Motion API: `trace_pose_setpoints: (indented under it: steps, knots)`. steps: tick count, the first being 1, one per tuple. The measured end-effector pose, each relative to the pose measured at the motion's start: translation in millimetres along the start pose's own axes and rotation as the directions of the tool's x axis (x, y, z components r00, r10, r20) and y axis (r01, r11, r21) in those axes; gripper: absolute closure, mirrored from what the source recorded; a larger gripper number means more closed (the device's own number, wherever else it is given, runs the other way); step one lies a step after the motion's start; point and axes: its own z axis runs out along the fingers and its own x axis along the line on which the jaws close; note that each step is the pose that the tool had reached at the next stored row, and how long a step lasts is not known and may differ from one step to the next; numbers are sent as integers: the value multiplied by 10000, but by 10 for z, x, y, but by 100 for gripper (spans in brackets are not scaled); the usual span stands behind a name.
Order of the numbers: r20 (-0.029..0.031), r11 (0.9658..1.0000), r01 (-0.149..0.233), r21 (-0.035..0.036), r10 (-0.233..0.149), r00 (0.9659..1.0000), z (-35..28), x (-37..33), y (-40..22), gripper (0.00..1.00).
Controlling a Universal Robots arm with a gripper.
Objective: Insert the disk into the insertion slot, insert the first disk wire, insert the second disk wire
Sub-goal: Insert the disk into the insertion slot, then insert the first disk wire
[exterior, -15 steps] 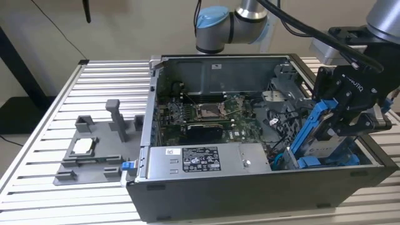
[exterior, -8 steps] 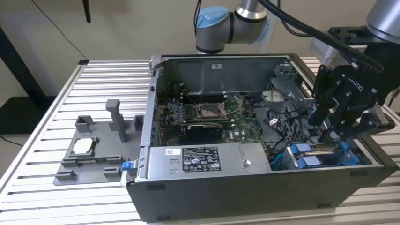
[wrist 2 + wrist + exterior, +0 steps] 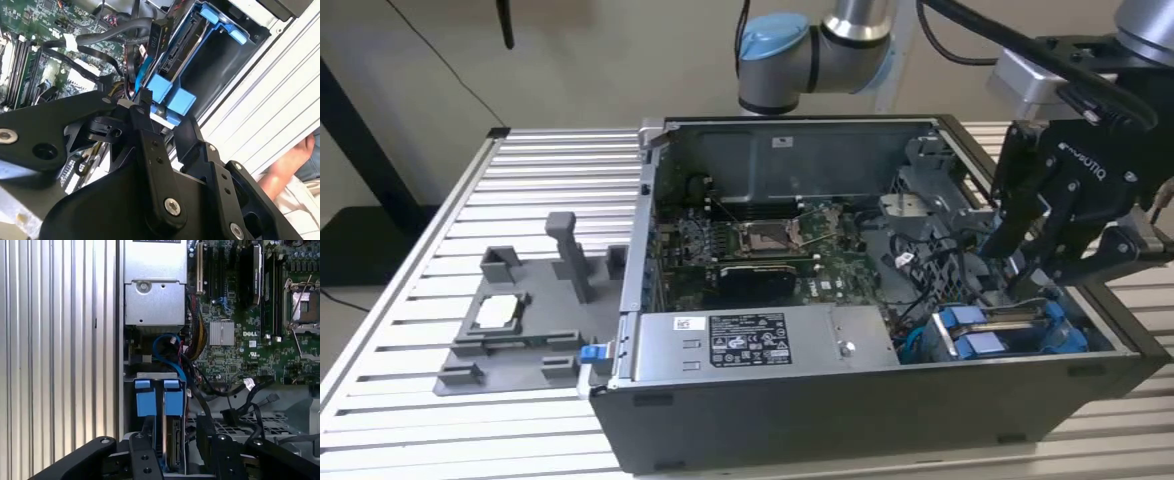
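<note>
Exterior view: disk is silver-grey in a bright blue carrier, at 4 o'clock inside the dark grey case; gripper is matte black, and the arm joint cap at 12 o'clock is light blue. Motherboard is green; power-supply box at 6 o'clock is silver with a white-and-black label. Table is pale silver with ribbed parallel stripes, fixture at 9 o'clock of the case is plain mid grey; the first wrist view shows a blue cable and yellow-red wires.

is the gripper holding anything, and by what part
Nothing: the gripper is part open above the disk, and its fingers do not clamp it.
</note>
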Motion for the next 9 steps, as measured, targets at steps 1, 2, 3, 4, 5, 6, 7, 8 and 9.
trace_pose_setpoints:
  steps: [1,2,3,4,5,6,7,8,9]
  knots:
    - [2,10000,1,7,-1,10000,-13,-4,1,53]
    - [3,10000,1,37,-1,10000,-17,-6,3,53]
    - [9,9999,4,133,-4,10000,-15,-7,6,53]
    - [11,9995,12,305,-12,10000,-16,-8,9,53]
    - [20,9988,21,483,-22,10000,-17,-10,11,53]
    - [36,9977,35,679,-37,10000,-16,-10,12,53]
    - [47,9964,46,842,-50,10000,-16,-12,12,53]
    - [56,9948,58,1020,-64,10000,-16,-14,14,53]
    - [60,9927,72,1201,-80,10000,-15,-21,14,53]
